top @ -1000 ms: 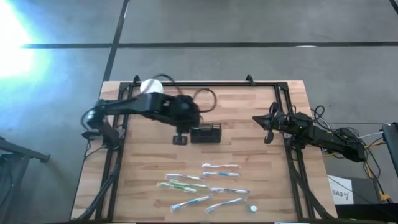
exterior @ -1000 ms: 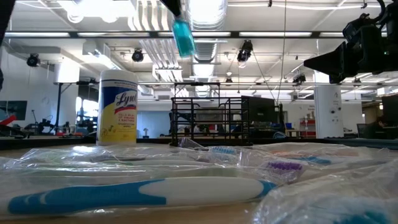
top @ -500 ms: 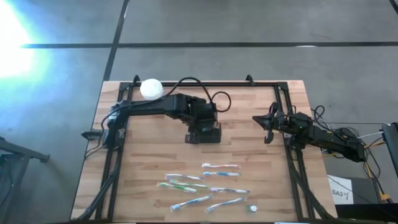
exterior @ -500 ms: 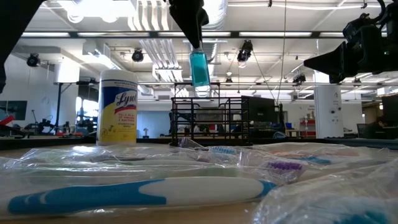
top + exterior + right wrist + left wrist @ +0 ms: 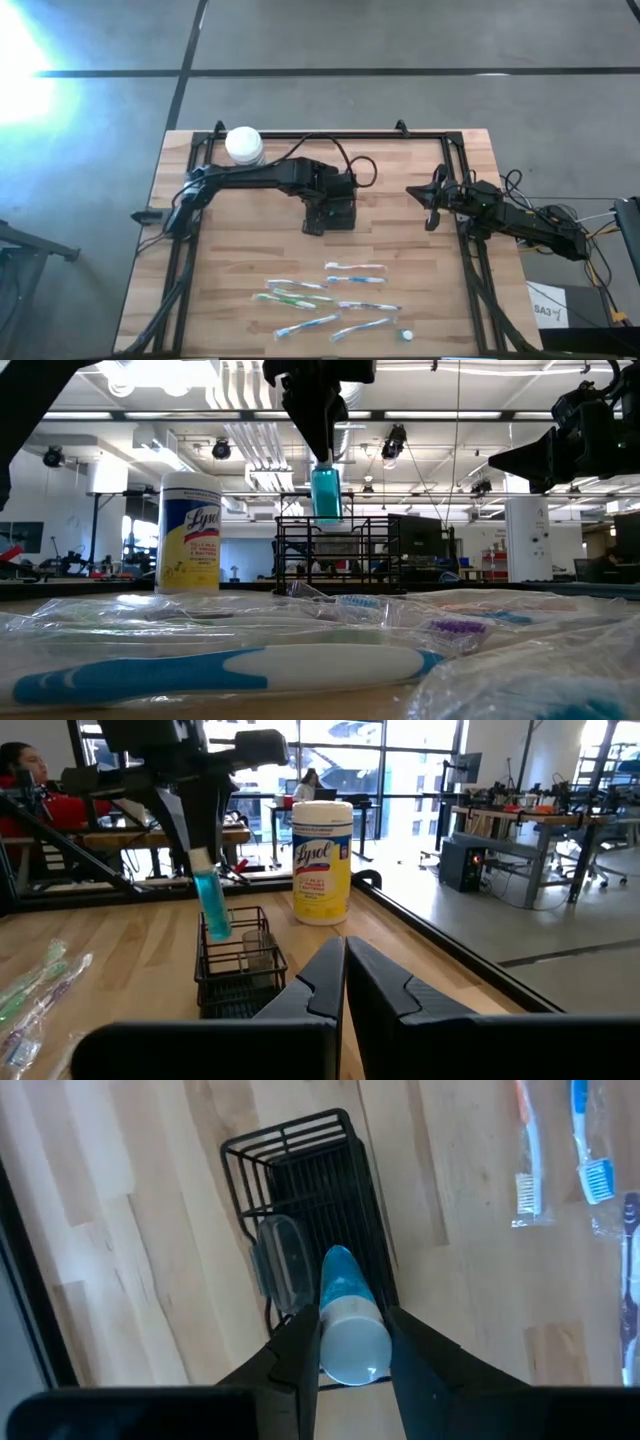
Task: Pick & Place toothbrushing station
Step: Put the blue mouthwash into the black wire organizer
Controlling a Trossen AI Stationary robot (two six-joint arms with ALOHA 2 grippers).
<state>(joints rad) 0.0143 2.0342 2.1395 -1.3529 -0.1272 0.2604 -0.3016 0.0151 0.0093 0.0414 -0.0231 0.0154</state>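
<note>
Table: light wood planks inside a black frame; its far edge shows in the low view beyond wrapped goods
Left arm: reaches in from the table's left side to the middle, wrist bent so the fingers point down; in the high view it covers most of what it holds
Right arm: waits at the table's right edge, well apart from the work
Jar: white lid, yellow label reading "Lysol", at the far left corner
Toothbrushing station: black wire caddy at mid-table, a clear cup in one compartment, directly below the left gripper
Toothbrushes: wrapped in clear film, scattered on the near half, their print too small to read
Left gripper: clamped on a blue tube with a white cap, hanging upright just over the caddy's rim
Right gripper: fingers pressed together, nothing between them
</note>
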